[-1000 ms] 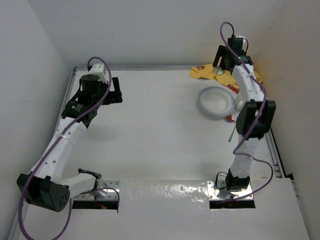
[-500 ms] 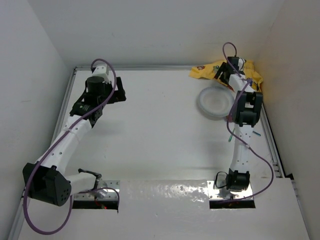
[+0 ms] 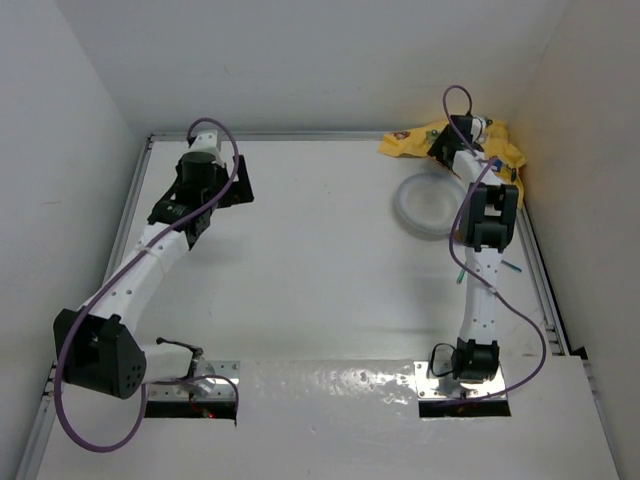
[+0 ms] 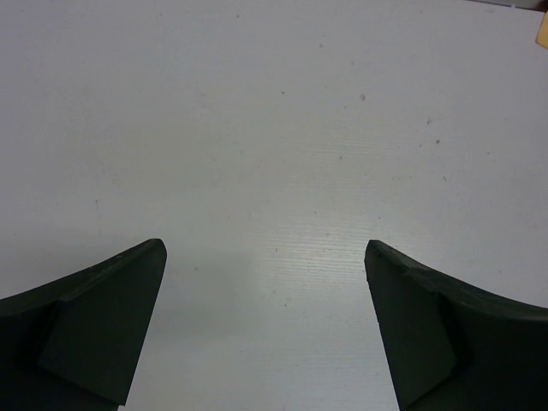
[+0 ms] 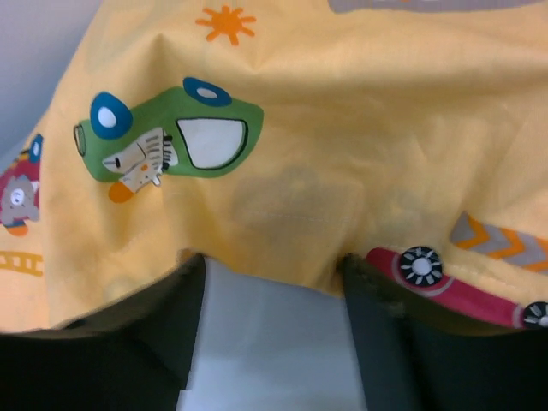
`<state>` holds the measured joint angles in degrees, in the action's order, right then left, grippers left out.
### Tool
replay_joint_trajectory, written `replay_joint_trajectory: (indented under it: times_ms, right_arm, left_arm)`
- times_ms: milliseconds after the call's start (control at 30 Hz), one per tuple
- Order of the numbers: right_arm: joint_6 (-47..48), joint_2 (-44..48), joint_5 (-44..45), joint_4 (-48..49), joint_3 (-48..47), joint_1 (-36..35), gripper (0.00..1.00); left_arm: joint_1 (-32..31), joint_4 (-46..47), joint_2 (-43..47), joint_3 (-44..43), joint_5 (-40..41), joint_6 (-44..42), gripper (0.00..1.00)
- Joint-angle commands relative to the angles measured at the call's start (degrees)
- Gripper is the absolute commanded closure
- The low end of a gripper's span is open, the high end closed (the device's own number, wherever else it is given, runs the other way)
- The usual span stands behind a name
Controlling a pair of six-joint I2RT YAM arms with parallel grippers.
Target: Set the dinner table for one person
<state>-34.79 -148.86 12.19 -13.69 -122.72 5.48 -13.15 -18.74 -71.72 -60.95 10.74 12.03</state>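
Note:
The dinner table (image 3: 320, 260) is a white tabletop with grey rails. A crumpled yellow placemat with cartoon cars (image 3: 410, 146) lies in its far right corner. My right gripper (image 3: 453, 138) is down at the placemat. In the right wrist view it (image 5: 272, 265) is open, with a fold of the cloth's (image 5: 300, 111) edge between the two fingers. My left gripper (image 3: 232, 186) hovers at the far left. In the left wrist view it (image 4: 264, 248) is open and empty over bare tabletop (image 4: 274, 103).
A translucent white plate (image 3: 425, 205) lies just in front of the placemat, beside my right arm. A thin green utensil (image 3: 511, 266) shows partly behind that arm near the right rail. White walls close in the back and both sides.
My right arm has stretched further back and lowered its gripper onto the placemat. My left arm has shifted slightly toward the far side.

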Motion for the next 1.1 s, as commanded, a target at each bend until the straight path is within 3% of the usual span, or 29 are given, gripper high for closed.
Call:
replay_joint_trajectory:
  times_ms: [0,67,100,233,300,533,833,933,1067]
  right_arm:
    - [-3.4,-3.2,-2.9,0.4,-2.4,-0.3,0.45]
    - [-4.1,-3.9,-3.3,0.8,-3.4,-0.3,0.57]
    - [-4.3,-4.5,-4.0,1.1,-4.0,-0.3,0.70]
    - [-5.6,-5.0,-6.5,4.1,-3.6,-0.2,0.94]
    - [-5.8,-5.2,-8.2,5.9,-3.7,-0.4,1.00]
    - [-1.4,-2.0,-15.3,12.1,-3.3,-2.7,1.00]
    - [6.8,7.3,-25.9,16.2,-4.4,-13.9,1.00]
    - [8.2,12.2,-26.2,15.5,-1.0,-17.3,1.00]
    - [9.2,21.0,-23.2,17.3,11.9,-23.5,1.00]
  left_arm:
    - [0.2,1.3,-0.2,-2.2,0.7,-0.3,0.00]
    - [0.2,1.2,-0.3,-2.3,0.8,-0.2,0.00]
    - [0.2,1.2,-0.5,-2.3,0.7,-0.1,0.00]
    - [0.2,0.9,-0.5,-2.3,0.7,0.1,0.00]
    - [0.2,0.7,-0.5,-2.4,0.6,0.3,0.00]
    - [0.2,0.5,-0.3,-2.3,0.1,0.9,0.00]
    - [0.3,0.4,5.3,0.7,2.1,1.5,0.00]
    - [0.3,-0.5,8.4,1.4,3.1,1.9,0.00]
    - [0.3,-3.6,14.2,2.5,3.7,2.6,0.00]
